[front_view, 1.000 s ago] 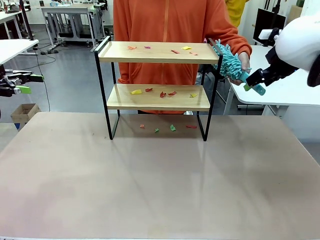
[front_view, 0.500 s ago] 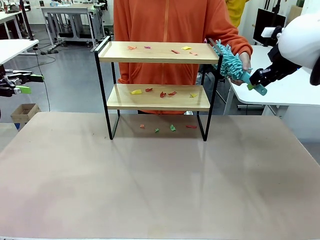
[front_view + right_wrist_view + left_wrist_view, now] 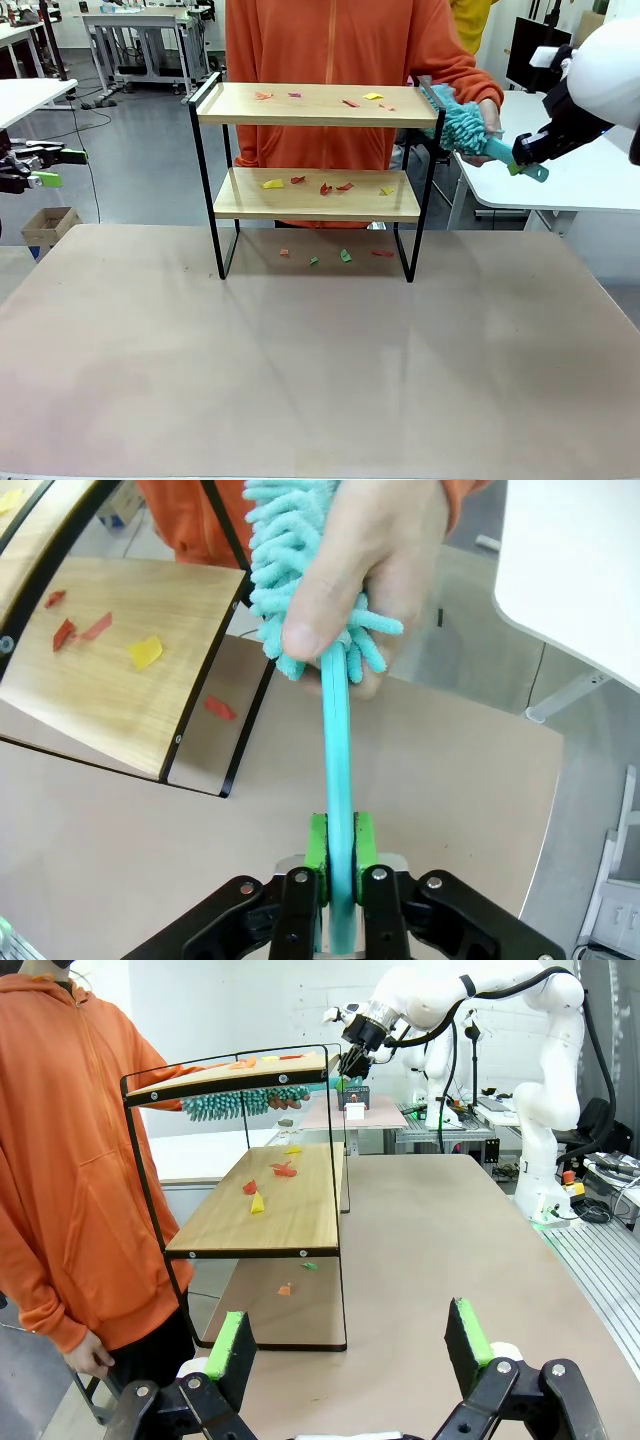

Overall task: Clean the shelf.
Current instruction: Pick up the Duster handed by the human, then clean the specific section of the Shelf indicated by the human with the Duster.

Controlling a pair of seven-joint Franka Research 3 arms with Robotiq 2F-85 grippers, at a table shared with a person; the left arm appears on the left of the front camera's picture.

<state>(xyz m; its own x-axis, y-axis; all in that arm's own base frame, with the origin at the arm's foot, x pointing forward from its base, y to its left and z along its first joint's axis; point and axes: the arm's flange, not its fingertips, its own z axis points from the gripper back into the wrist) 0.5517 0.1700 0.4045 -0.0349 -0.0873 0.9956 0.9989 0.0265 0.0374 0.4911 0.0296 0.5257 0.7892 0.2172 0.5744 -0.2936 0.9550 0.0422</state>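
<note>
Shelf (image 3: 315,104), right gripper (image 3: 339,846) clamping duster (image 3: 337,730), person's hand (image 3: 372,550) gripping its head

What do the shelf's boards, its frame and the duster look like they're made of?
Shelf boards: light wood or wood laminate, matte, faint grain.
Shelf frame: thin black metal by its look, painted, slight sheen.
Duster head: soft teal chenille-like fibre, thick fuzzy strands.
Duster handle: smooth teal plastic, probably; flat and rigid.
</note>
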